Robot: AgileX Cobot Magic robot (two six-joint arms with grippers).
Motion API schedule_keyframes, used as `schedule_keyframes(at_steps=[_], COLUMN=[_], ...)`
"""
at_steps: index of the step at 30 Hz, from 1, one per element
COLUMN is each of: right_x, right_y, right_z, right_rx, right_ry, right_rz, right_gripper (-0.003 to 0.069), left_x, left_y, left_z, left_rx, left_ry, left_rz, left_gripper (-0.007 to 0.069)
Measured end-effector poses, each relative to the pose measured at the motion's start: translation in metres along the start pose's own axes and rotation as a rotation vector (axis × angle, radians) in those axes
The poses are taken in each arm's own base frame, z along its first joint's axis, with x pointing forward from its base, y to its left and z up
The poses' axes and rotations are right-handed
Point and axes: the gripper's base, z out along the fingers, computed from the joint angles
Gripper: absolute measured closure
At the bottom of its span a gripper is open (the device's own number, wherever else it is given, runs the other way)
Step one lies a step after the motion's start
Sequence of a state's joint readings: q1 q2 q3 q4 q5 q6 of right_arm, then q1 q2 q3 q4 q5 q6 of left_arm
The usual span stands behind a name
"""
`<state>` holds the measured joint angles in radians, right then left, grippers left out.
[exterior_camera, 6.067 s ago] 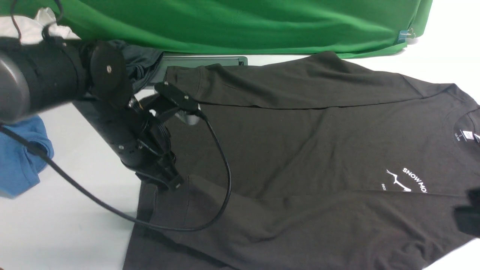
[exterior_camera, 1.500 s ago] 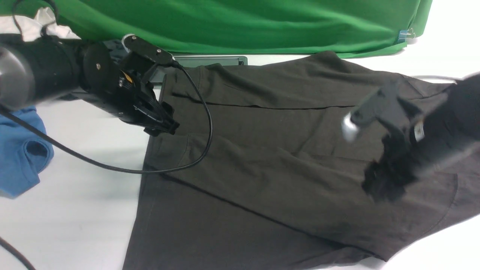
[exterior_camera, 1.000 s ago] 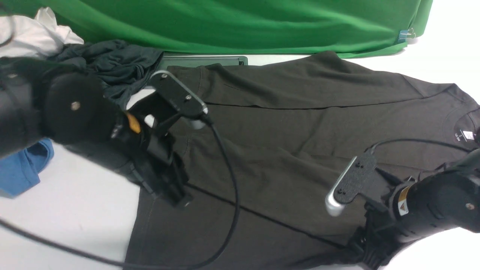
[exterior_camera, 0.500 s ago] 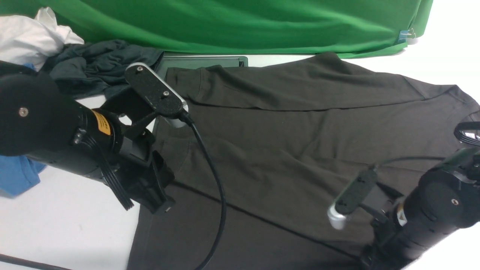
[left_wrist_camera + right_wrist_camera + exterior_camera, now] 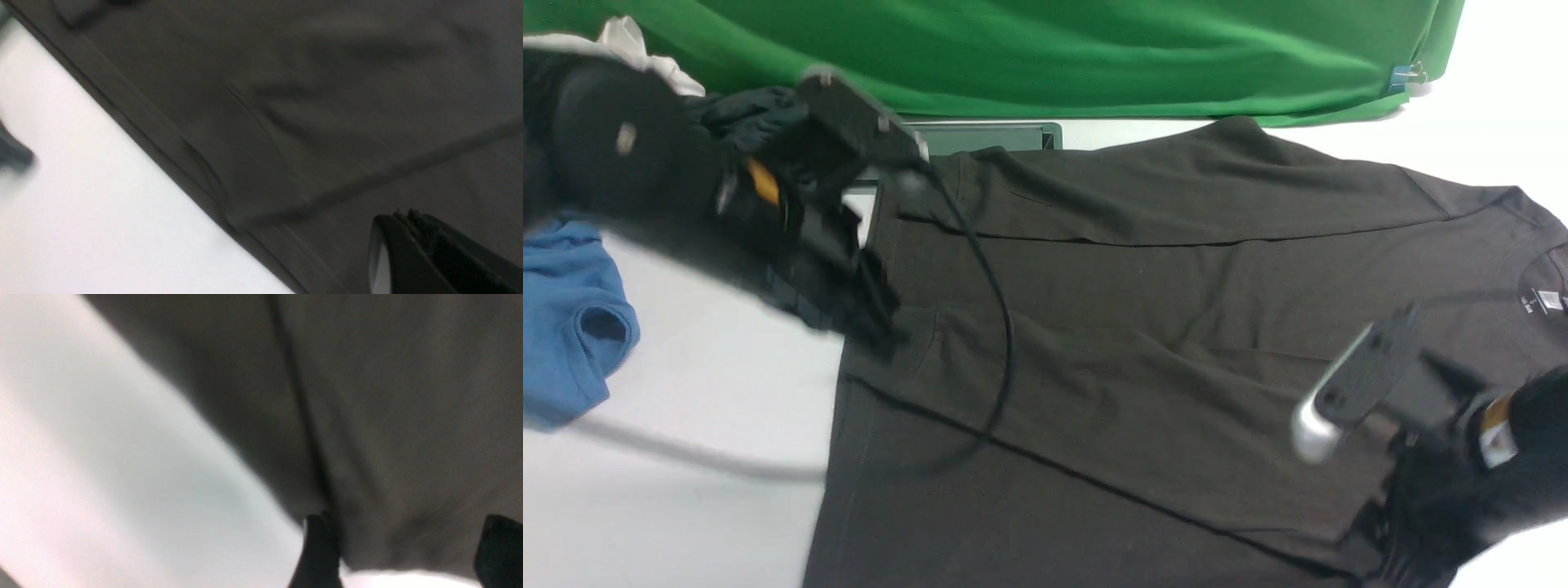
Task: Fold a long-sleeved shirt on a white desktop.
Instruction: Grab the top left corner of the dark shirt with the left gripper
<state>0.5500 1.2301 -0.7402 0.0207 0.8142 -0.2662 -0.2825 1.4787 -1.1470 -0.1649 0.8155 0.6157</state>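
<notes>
"Dark brownish-black knit: that's the long-sleeved shirt (image 5: 1045, 282), spread over most of the white desktop (image 5: 694, 367), from left of centre to the far right side. How will it handle?"

"Light for its size, I'd judge, soft and limp, with little risk of breakage. It should bend easily but wrinkle if dragged. The far sleeve (image 5: 1160, 192) is laid inward across the body, and the near sleeve (image 5: 1094, 384) seems to be too, with a diagonal edge running towards the near right."

"Where would you take hold?"

"For a fold across the body, the layered far and near edges. A pinch must catch the sleeve and the body beneath; taking only the top layer could pull the sleeve loose."

"And the claws?"

"The black left gripper (image 5: 404, 216) has its tips together over the cloth, with no fabric visible pinched between them. The black right gripper (image 5: 408, 535) stands wide near the near-right edge; I see no grip on the fabric, though I can't tell whether it touches."

"Anything around the shirt?"

"A crumpled blue garment (image 5: 572, 318) lies left, just apart from it. Beyond the far-left corner are a dark slate-grey garment (image 5: 747, 114) and a flat grey-green tray (image 5: 980, 135), with the green cloth backdrop (image 5: 1054, 57) behind."
</notes>
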Motion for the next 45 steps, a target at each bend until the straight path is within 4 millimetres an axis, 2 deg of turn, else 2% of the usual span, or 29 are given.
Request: schedule_keyframes(at_steps=[2,3,4,5,7,10,11,12,16,19,21,27,35,40,45], right_x=[-0.004,-0.005,-0.005,-0.005,-0.003,0.004,0.006,0.008,0.011,0.011,0.012,0.012,0.011,0.011,0.011], right_y=[-0.001,-0.001,-0.001,-0.001,0.0,0.002,0.003,0.003,0.004,0.004,0.005,0.005,0.004,0.004,0.004], right_z=[-0.022,-0.027,-0.043,-0.048,-0.07,-0.092,-0.098,-0.102,-0.107,-0.106,-0.106,-0.105,-0.105,-0.104,-0.104], right_rx=[0.025,0.031,0.052,0.059,0.095,0.139,0.15,0.159,0.167,0.164,0.161,0.159,0.158,0.157,0.154], right_ry=[-0.093,-0.114,-0.184,-0.204,-0.309,-0.428,-0.455,-0.475,-0.497,-0.488,-0.479,-0.474,-0.472,-0.472,-0.472], right_rz=[-0.022,-0.029,-0.052,-0.059,-0.093,-0.125,-0.135,-0.14,-0.144,-0.144,-0.144,-0.144,-0.144,-0.138,-0.128], right_gripper=[0.019,0.019,0.019,0.019,0.019,0.019,0.019,0.019,0.019,0.019,0.019,0.019,0.019,0.019,0.019], left_x=[-0.009,-0.011,-0.02,-0.021,-0.035,-0.045,-0.05,-0.052,-0.06,-0.059,-0.053,-0.047,-0.046,-0.048,-0.048], left_y=[0.02,0.021,0.039,0.043,0.062,0.077,0.082,0.086,0.107,0.11,0.111,0.113,0.119,0.123,0.124], left_z=[0.013,0.015,0.031,0.039,0.059,0.088,0.097,0.107,0.142,0.155,0.172,0.192,0.21,0.214,0.216], left_rx=[0.025,0.025,0.04,0.045,0.034,0.031,0.02,0.013,-0.079,-0.084,-0.078,-0.088,-0.183,-0.23,-0.242], left_ry=[-0.02,-0.019,-0.03,-0.024,-0.023,-0.002,-0.008,-0.005,0.009,0.027,0.055,0.069,0.047,0.038,0.035], left_rz=[0.018,0.03,0.061,0.071,0.195,0.374,0.421,0.448,0.554,0.582,0.653,0.79,0.842,0.867,0.874], left_gripper=[0.0606,0.0606,0.0606,0.0605,0.0589,0.0526,0.0484,0.046,0.0272,0.0223,0.0195,0.0239,0.034,0.0377,0.0447])
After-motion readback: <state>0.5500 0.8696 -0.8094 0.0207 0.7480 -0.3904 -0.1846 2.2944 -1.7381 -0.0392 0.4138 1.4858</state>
